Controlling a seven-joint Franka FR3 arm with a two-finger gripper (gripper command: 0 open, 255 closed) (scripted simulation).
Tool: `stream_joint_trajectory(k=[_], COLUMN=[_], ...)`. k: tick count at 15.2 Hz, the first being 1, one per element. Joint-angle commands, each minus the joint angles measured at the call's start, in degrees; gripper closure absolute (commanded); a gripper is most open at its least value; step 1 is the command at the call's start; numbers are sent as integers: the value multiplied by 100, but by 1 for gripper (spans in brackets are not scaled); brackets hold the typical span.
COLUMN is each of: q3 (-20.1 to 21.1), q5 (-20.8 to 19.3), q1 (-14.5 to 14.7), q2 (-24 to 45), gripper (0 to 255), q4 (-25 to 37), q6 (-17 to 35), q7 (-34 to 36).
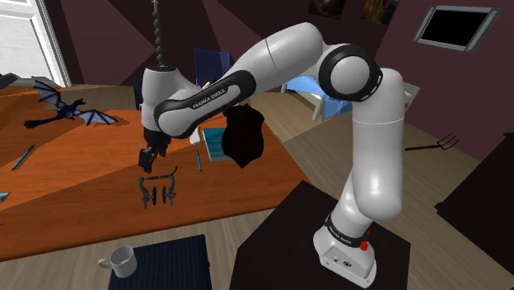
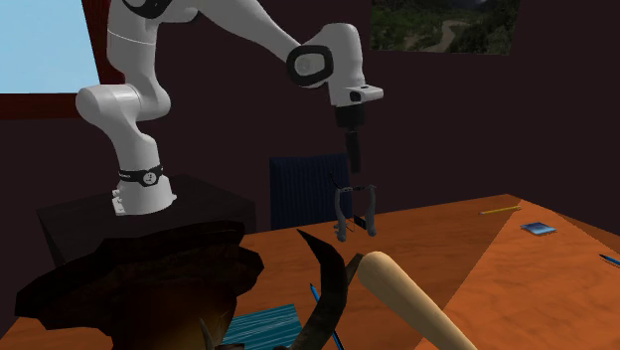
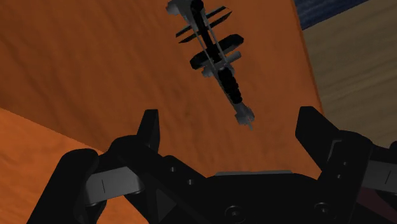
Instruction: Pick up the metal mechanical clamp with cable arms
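ITEM: clamp [image 1: 158, 191], dark metal, thin cable arms; lies on the orange table [image 1: 74, 194] near its front edge, apart from everything else

POSITION RELATIVE TO TOOL: in both the shoulder view and the second exterior view it sits at 6 o'clock from the gripper [image 1: 149, 165], just below, not touching. In the wrist view its long axis runs away from the gripper, slanted from about 5 o'clock to 11 o'clock, roughly across the line joining the two fingers [image 3: 150, 127]; only its near tip falls between them

TOOL STATE: jaws spread wide, nothing held

JUDGEMENT: a short forward shift, then a straight descent, should put the fingers astride the clamp's narrow width

SURROUNDINGS (shoulder view): black shield-shaped object [image 1: 244, 136] at 2 o'clock from the clamp; winged dragon figure [image 1: 62, 107] at 10 o'clock; mug [image 1: 122, 262] at 7 o'clock, off the table
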Motion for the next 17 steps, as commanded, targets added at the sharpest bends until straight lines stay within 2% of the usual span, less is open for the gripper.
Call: stream_joint_trajectory(k=[1,4,13,14,17], q3=[-6,-23,-103,-104,-104], q5=[-163,-332,-434,-437,-436], q1=[143,328,380,381,378], q2=[438,950,1289,1288,1286], gripper=[0,0,0,255,255], q4=[433,956,882,867,864], q6=[11,7,417,431,432], q7=[-2,-29,44,48,45])
